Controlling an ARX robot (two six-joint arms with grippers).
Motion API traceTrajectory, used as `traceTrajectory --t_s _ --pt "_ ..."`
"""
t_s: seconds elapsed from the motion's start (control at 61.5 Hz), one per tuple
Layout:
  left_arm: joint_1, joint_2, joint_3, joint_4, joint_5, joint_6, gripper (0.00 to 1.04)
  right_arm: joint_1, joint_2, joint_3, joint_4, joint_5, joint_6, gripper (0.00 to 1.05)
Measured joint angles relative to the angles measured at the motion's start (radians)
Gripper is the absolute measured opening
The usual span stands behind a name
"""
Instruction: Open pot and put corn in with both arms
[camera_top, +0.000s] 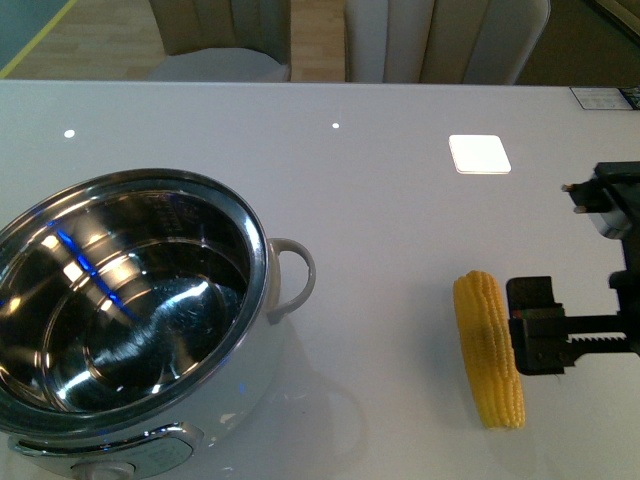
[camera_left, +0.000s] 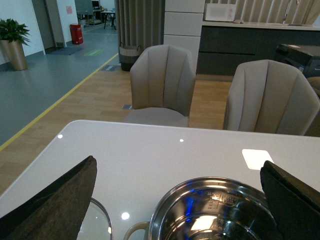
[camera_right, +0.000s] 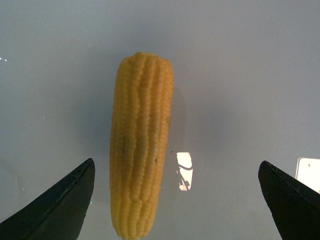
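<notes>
Since the pot (camera_top: 245, 385) stands open, its steel bowl bare: the step in hand, as I judge it, is picking up the corn.
Corn (camera_top: 488, 350): lies flat on the white bench (camera_top: 380, 200) at about 4 o'clock in the front view. Its long axis runs from 12 to 6, and it is well apart from the pot at 8 o'clock.
Right hand (camera_right: 175, 210): spread wide and holding nothing. It hovers over the cob, which sits between the fingers (camera_right: 60, 210), nearer one than the other and touching neither. How high it hangs I cannot tell.
Left hand (camera_left: 172, 205): also spread and empty, held back short of the pot.
Lid: a curved glass edge (camera_left: 102, 222), probably the lid, rests on the bench just beside the pot.
Centring: shift the right hand sideways until the cob lies midway, so both fingers meet it together. Otherwise the first to touch would likely roll it away.
Grip: come down until the fingers bracket the thick middle, then close gently, since a round, ribbed cob may slip.
Carry: lift well clear, travel toward 9 o'clock over the loop handle (camera_top: 295, 275), and let go low inside the bowl.
Risk: the left hand, if moved above the pot, may crowd the drop, so it should stay back.
</notes>
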Motion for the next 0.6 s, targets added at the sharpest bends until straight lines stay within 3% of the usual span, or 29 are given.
traceTrajectory --t_s 0.601 --pt "0.000 0.000 0.000 0.000 0.000 0.000 0.98 0.056 0.307 0.144 0.055 0.016 -0.011 0.96"
